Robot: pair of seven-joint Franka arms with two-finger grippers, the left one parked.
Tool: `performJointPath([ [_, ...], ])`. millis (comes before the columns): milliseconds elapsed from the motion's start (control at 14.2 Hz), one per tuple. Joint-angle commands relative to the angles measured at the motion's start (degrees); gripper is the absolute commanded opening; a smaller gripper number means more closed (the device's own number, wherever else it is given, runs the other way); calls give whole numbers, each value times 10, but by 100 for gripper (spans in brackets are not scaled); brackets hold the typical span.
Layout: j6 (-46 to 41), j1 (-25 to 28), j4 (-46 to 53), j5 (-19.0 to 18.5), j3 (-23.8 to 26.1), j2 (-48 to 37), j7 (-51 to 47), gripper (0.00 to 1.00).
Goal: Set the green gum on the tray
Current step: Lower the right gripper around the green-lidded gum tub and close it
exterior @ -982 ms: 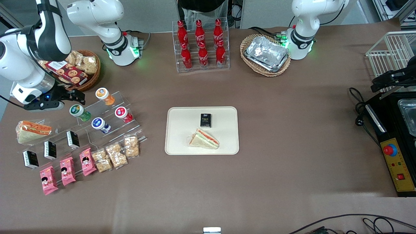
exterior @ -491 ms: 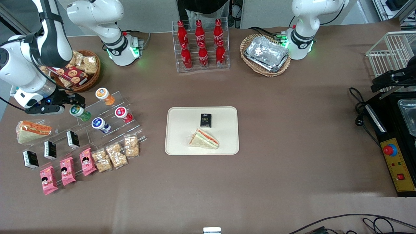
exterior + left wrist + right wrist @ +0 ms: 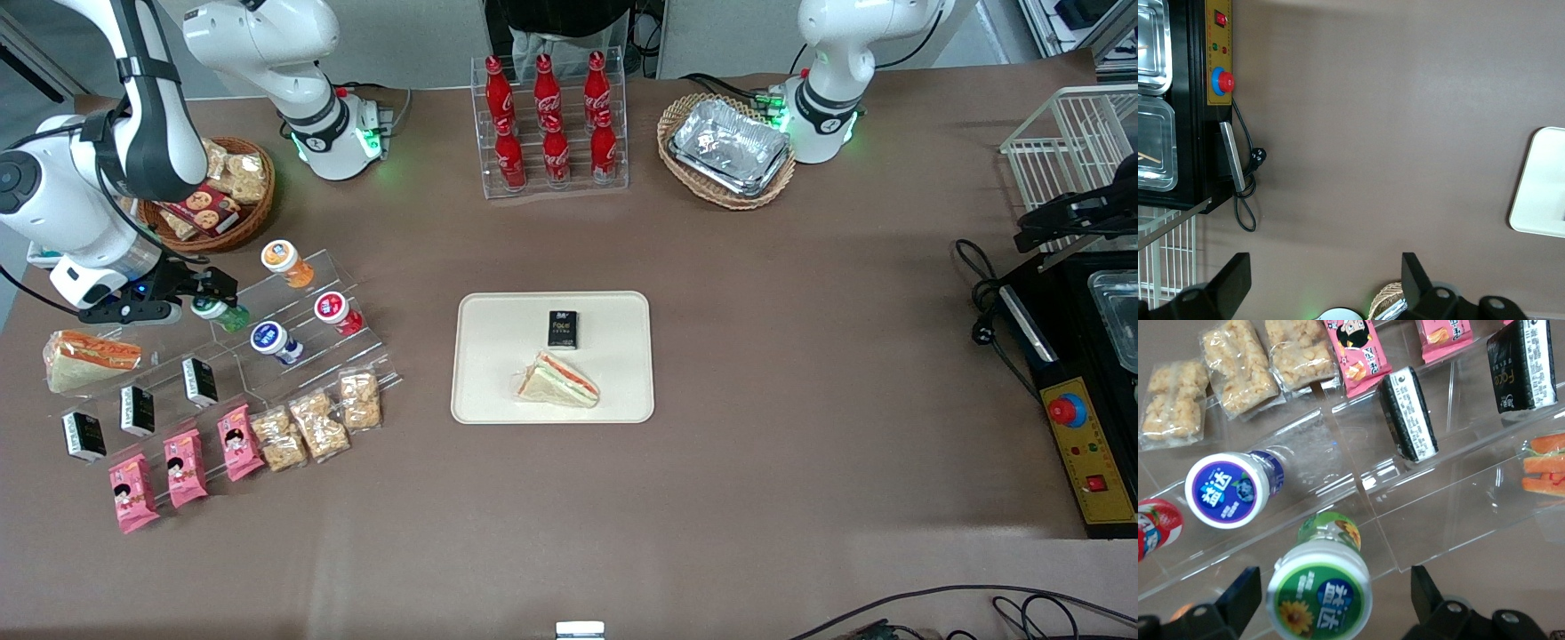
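Straddling the green gum on its clear shelf, the hand is spread wide, fingers either side, gripping nothing; lifting and carrying to the tray remain.

Glossy clear acrylic rack, smooth plastic-lidded green gum, matt cream plastic tray.

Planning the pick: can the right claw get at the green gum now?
Probably yes. The claw sits open astride the green gum, with nothing between them; the blue bottle stands apart.
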State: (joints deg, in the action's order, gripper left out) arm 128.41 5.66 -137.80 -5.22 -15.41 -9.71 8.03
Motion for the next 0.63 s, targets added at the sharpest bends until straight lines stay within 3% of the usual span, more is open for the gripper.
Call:
performJointPath([
  [0, 24, -2, -1, -2, 3, 9, -6, 98],
  [70, 24, -2, 0, -1, 3, 9, -6, 94],
  [140, 24, -2, 0, -1, 3, 9, -6, 83],
  [491, 20, 0, 0, 0, 3, 8, -12, 61],
  [561, 18, 0, 0, 0, 4, 8, -12, 50],
])
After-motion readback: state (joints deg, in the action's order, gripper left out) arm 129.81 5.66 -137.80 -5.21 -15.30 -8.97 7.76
